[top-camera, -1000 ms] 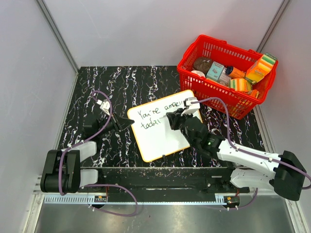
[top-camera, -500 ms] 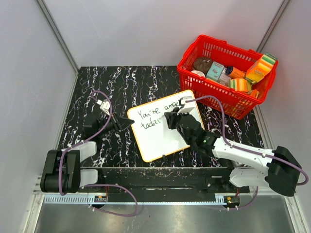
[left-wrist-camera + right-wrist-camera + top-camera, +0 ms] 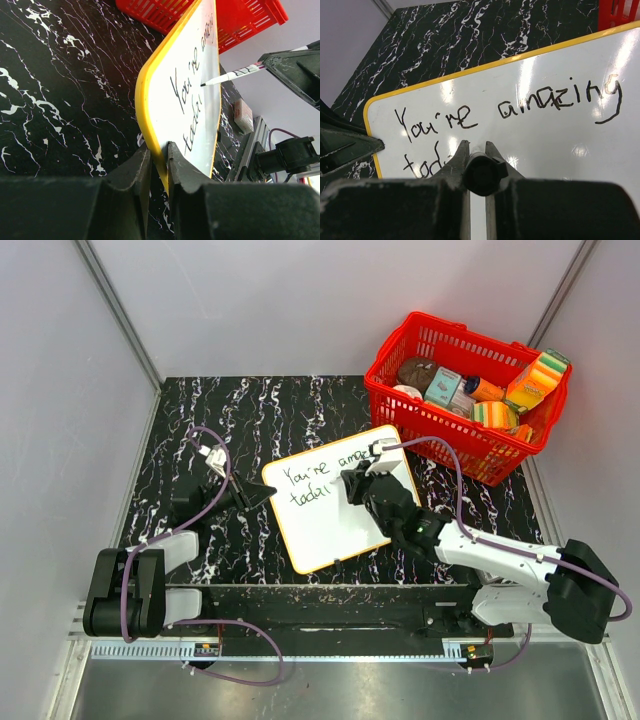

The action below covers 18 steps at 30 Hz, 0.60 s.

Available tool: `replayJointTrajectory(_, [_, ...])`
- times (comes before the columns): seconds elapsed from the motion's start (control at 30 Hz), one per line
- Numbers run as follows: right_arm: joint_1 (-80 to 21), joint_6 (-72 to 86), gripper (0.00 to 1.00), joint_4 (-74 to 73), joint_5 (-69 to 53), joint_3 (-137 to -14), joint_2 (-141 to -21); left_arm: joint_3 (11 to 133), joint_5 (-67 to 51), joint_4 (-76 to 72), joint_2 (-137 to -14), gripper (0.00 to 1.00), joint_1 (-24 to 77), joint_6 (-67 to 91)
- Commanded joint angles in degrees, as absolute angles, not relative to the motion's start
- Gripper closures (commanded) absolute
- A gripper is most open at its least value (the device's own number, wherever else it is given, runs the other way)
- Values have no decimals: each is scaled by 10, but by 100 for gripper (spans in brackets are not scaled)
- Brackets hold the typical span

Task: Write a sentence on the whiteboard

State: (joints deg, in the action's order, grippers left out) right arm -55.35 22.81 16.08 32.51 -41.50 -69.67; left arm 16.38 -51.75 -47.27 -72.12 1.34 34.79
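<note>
While whiteboard (image 3: 325, 530) sits on table (image 3: 250, 410) beside red basket (image 3: 470, 445), left gripper (image 3: 159, 152) pinches its yellow rim and right gripper (image 3: 477, 150) nips marker (image 3: 232, 75). Board looks light, stiff, slick-faced; rim seems best hold, since fresh ink may smear.

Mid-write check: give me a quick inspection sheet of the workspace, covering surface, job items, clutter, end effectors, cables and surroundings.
Surface: black white-veined table, no damage seen.
Job's things: whiteboard near centre, reading "You're amazing" with a second line begun; marker tip at the board.
Clutter: red basket at far right, holding packaged goods and sponges.
End effectors: left end effector shut on the whiteboard's yellow rim; right end effector shut on the marker.
Cables: purple cables, one looping off each arm.
Surroundings: grey walls; metal rail at the near edge.
</note>
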Motion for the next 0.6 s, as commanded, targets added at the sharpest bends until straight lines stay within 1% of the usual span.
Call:
replayJointTrajectory(0.0, [-549, 236, 100, 171, 337, -404, -698, 165, -509, -477, -725, 100, 16, 305])
replayJointTrajectory(0.57, [-549, 261, 100, 148, 319, -371, -672, 165, -509, -477, -725, 100, 16, 304])
